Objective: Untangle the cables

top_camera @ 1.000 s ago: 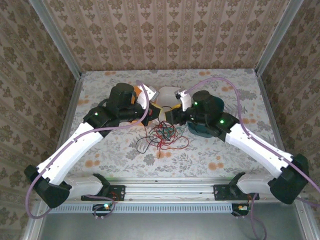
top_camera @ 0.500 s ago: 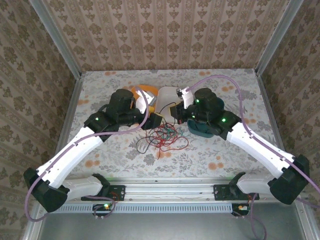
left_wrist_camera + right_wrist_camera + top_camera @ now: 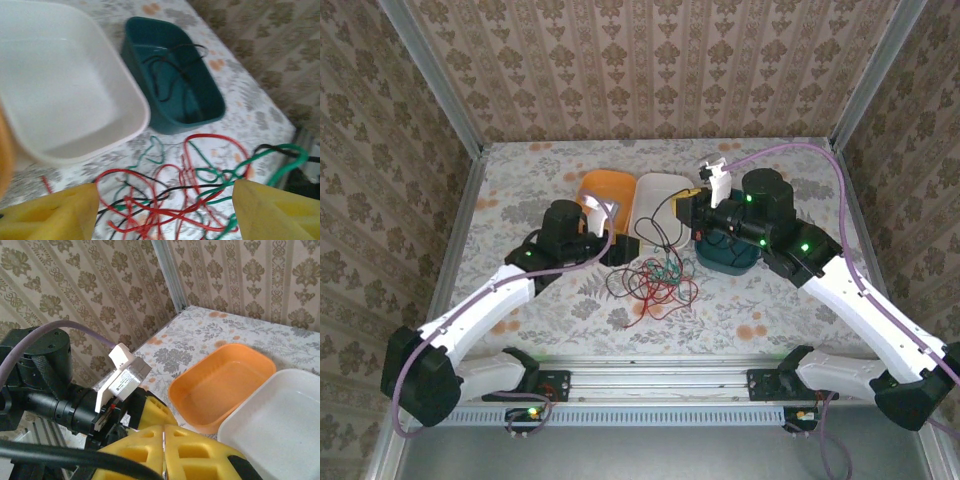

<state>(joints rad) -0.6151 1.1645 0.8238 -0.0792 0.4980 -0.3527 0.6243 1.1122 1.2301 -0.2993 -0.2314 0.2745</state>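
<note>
While the left gripper's (image 3: 162,202) jaws are gaping empty over the cables (image 3: 655,280), the right gripper's (image 3: 164,439) are clamping a black strand (image 3: 657,215). They're looking limp, light; a near loop seems easiest.

Beige damask-patterned wallpaper (image 3: 650,60) covers 3 walls. 2 grey metal corner posts (image 3: 430,75) rise beside the pale floral-patterned tabletop (image 3: 520,170).
</note>
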